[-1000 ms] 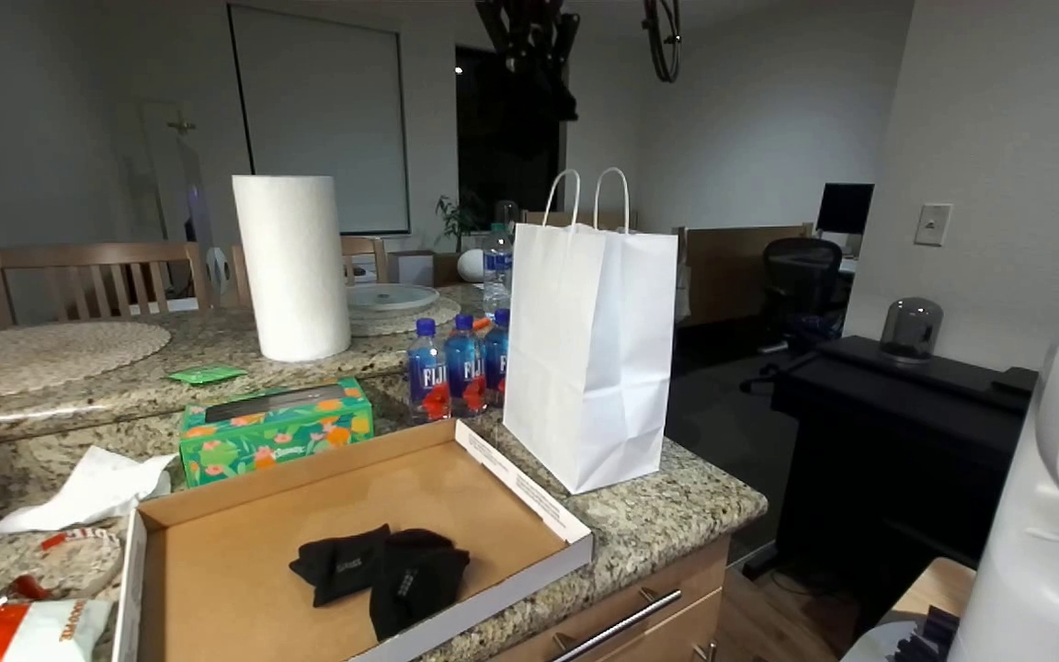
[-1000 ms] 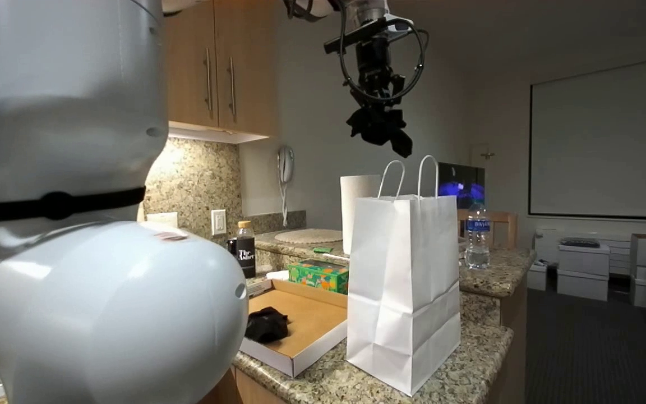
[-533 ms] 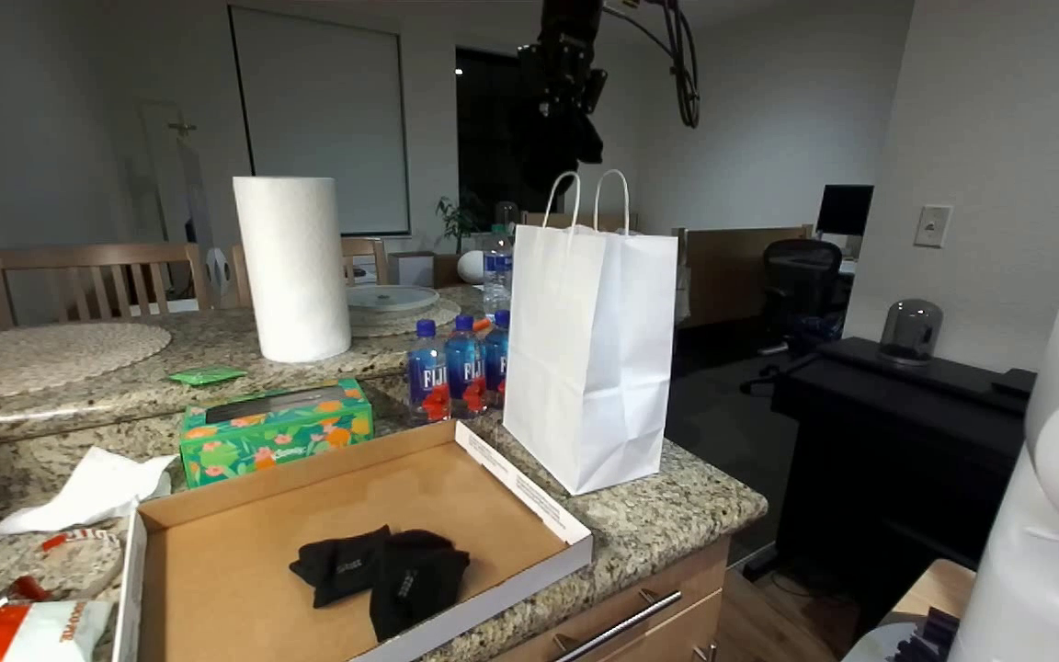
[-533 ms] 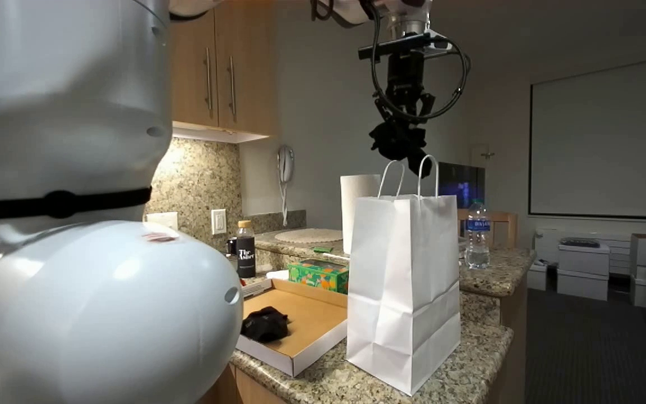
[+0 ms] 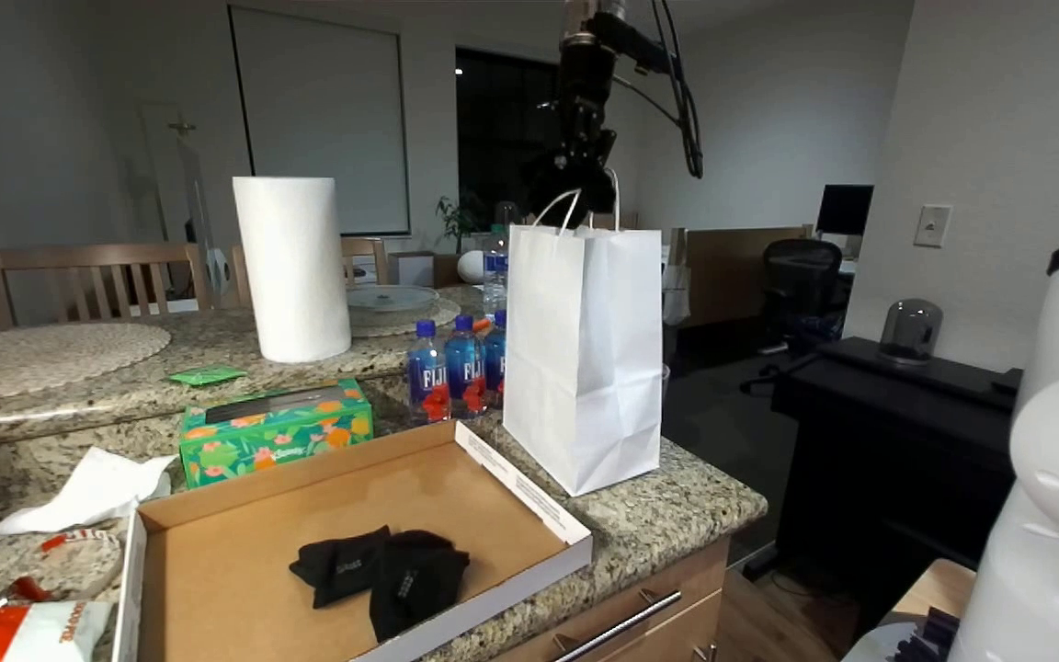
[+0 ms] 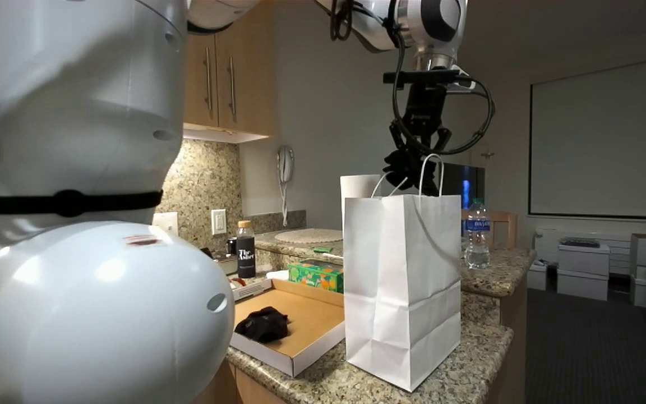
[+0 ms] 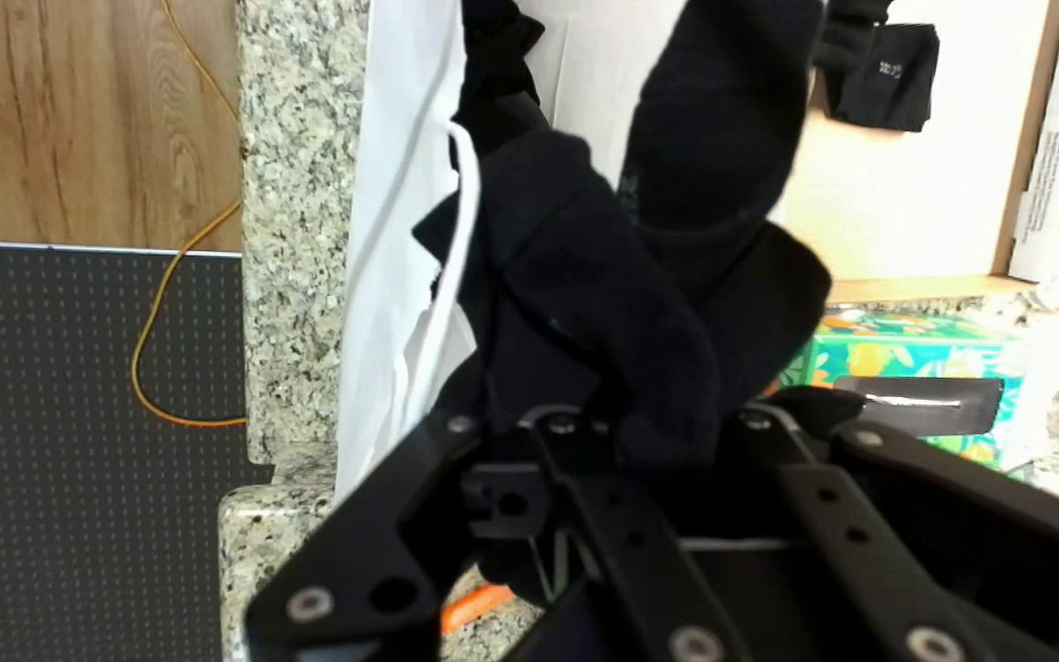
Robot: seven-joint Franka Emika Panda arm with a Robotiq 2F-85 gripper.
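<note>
Lower than in the earlier frame, the claw (image 6: pixel 417 147) hangs just above the white bag (image 6: pixel 398 292) in both exterior views. In the wrist view it grips black cloth (image 7: pixel 603 294) beside the bag's handle (image 7: pixel 463 221); snagging there could tip the bag.

Kitchen, dim behind, probably a home's: granite counter (image 5: pixel 700 496), wooden wall cabinets (image 6: pixel 247 64), slatted chair (image 5: pixel 93 256).

Gry walls (image 5: pixel 759 119), wd cabs (image 6: pixel 247 67), dk carpet (image 6: pixel 592 348), blk chair (image 5: pixel 801 268).

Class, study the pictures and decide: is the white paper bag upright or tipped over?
Upright: in both exterior views, the white paper bag stands on its base on the counter.
</note>
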